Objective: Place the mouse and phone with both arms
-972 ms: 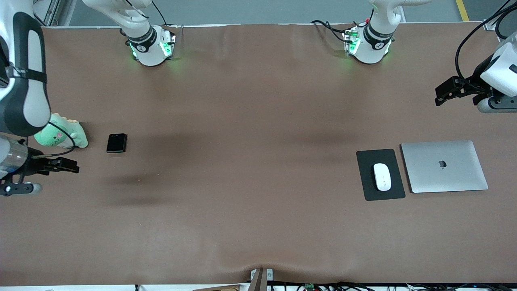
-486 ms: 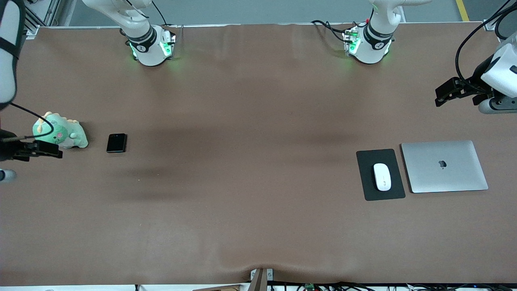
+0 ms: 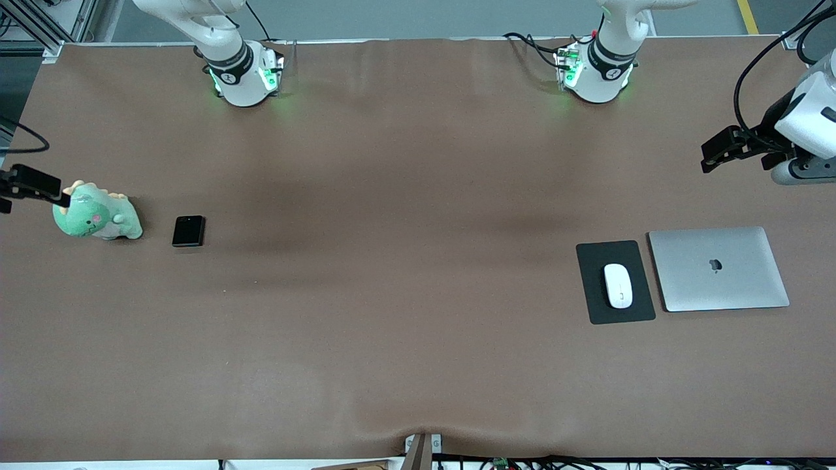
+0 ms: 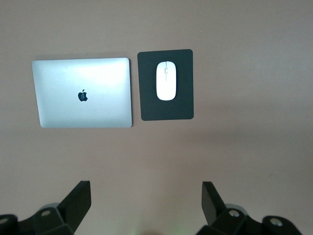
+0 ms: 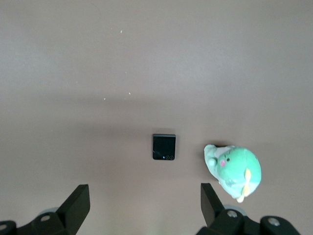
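I've got both arms pulled high and wide, and neither carries anything. My right gripper has swung over the last second from over the bare cloth nearer the camera to over the table edge, now at about ten o'clock from the green plush — in the right wrist view its fingers are spread wide with the phone in view beyond their tips. The left gripper has barely moved; it hangs over the left arm's end, at roughly one o'clock from the laptop, jaws spread just as wide.

The phone lies flat on the cloth just beside the plush, at its three o'clock. The mouse sits on the dark pad, which lies just beside the laptop, at its nine o'clock.

My read: both items look placed and let go — the right arm's swing looks like a retreat, not an approach.
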Controlling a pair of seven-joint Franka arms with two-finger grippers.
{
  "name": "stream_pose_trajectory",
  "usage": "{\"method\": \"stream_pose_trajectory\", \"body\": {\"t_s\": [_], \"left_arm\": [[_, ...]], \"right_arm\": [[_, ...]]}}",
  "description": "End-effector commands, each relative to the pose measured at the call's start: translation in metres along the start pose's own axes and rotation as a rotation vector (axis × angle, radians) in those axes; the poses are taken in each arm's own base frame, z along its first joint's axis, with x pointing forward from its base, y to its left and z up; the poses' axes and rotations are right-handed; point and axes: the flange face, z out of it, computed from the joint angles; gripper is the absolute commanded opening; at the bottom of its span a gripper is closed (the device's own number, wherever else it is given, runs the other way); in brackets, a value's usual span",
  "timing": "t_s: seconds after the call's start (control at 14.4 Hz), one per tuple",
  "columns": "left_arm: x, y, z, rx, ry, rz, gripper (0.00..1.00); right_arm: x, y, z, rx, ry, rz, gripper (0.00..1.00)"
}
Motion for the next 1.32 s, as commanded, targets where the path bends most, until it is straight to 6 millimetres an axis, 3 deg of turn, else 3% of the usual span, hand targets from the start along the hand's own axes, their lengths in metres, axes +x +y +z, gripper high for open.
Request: {"method": "stream_pose_trajectory", "body": {"t_s": [0.0, 0.62, 1.25], "left_arm": [[-0.001, 0.002, -0.006, -0.023, 0.007, 0.008, 1.00], [-0.003, 0.005, -0.017, -0.032, 0.014, 0.018, 1.00], [-0.006, 0.014, -0.016, -0.047, -0.006, 0.029, 1.00]], "right_arm": [[-0.031, -0.003, -0.005, -0.028, 0.012, -0.004, 1.00], [-0.059, -0.002, -0.009, -0.037, 0.040, -0.012, 1.00], [-0.060, -0.003, -0.007, -0.034, 0.025, -0.013, 1.00]]}}
